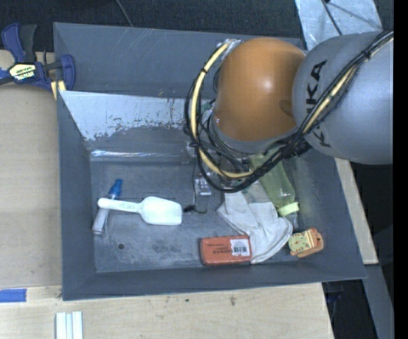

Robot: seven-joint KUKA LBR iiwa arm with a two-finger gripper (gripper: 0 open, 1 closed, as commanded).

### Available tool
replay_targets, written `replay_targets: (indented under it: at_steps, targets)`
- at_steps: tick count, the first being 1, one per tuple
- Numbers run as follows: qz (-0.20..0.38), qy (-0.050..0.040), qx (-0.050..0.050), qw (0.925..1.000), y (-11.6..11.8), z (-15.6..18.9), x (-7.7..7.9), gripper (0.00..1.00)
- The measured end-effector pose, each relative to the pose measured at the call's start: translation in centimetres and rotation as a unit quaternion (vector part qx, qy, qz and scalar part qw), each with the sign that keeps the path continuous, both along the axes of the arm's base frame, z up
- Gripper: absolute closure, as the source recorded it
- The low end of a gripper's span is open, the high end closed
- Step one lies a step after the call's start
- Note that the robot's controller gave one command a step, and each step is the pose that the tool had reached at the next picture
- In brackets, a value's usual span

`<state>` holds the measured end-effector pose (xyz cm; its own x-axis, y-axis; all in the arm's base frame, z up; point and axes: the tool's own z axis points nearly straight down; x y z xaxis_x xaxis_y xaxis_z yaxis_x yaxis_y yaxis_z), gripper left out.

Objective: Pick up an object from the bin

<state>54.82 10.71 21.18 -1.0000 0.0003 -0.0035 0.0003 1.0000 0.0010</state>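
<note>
The robot's gripper (202, 188) hangs low near the middle of the grey metal bin (73, 210), under the arm's round orange cover (257, 90). I cannot tell if it is wide or narrow, and nothing shows in its grip. From the gripper, a white plastic scoop (151, 210) lies just beside it at 8 o'clock. A crumpled white cloth (257, 221) lies near at 4 o'clock. A flat orange box with a white label (225, 249) lies at 5 o'clock.
</note>
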Motion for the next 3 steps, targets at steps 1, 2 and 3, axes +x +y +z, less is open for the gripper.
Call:
replay_targets:
  at_steps: [1, 2, 3]
  targets:
    - [0.045, -0.0021, 0.0, 0.999, 1.7, -3.8, 0.2, 0.0]
    - [0.087, -0.0019, 0.0, 0.9962, 2.3, -10.5, 0.4, 0.0]
    - [0.104, 0.0003, 0.0, 0.9946, 3.3, -12.5, 1.0, 1.0]
